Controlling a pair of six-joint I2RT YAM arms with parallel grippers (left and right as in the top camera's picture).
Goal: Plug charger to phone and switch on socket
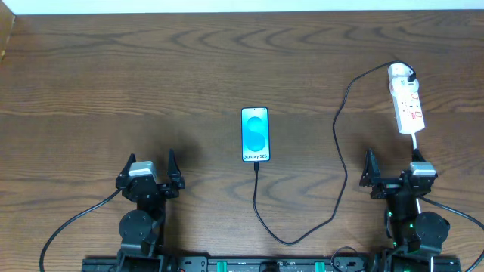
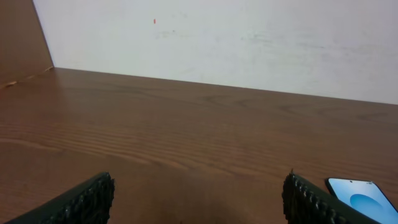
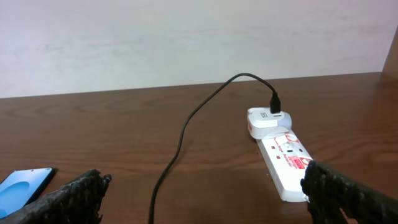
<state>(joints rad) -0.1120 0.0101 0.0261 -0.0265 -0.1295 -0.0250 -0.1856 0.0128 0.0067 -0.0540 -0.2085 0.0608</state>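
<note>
Overhead, left to right: left gripper sits at the near edge, jaws spread and empty, with loads of bare surface beyond it. The phone lies in the middle, screen lit. The charger tip meets its near end, can't tell if it's seated. Far right, the adapter sits in the socket. Right gripper is near, jaws spread, and in the right wrist view one finger hides the socket's near end.

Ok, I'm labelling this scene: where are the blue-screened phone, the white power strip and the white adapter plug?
Slim blue-screened phone (image 1: pixel 255 134): overhead view, middle of its screen.
Narrow white power strip (image 1: pixel 409 108): overhead view, middle of its top face.
White adapter plug (image 3: pixel 266 121): right wrist view, its top face.
</note>
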